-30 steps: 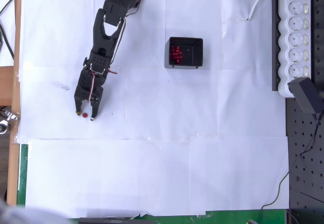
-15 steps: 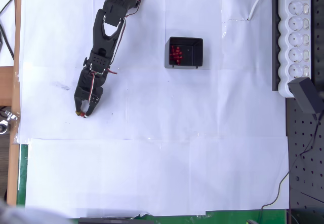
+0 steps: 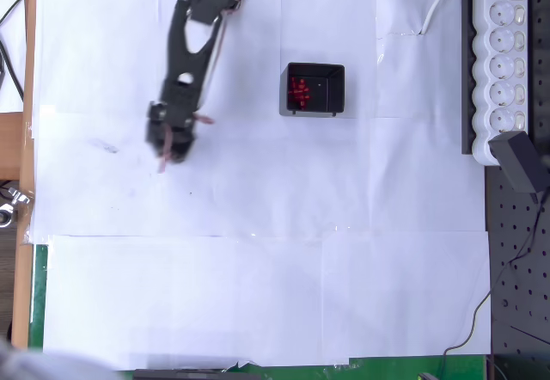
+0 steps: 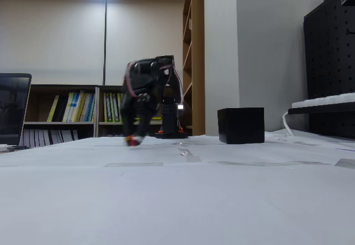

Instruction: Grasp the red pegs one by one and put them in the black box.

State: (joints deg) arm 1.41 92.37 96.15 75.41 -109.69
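**Above the counter: peg in the fingers**

Near the counter's left edge in the overhead view, the blurred fingers [image 3: 165,158] are clamped on a red peg [image 4: 132,141], just above the paper. Well apart, toward the far edge, the black box [image 3: 314,89] holds more red pegs [image 3: 299,92].

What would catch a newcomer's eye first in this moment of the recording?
The black arm, motion-blurred, reaches down the left of the white paper in the overhead view; in the fixed view its gripper carries a red peg at its tip, just above the table. To the right sits the black box with a cluster of red pegs already inside.
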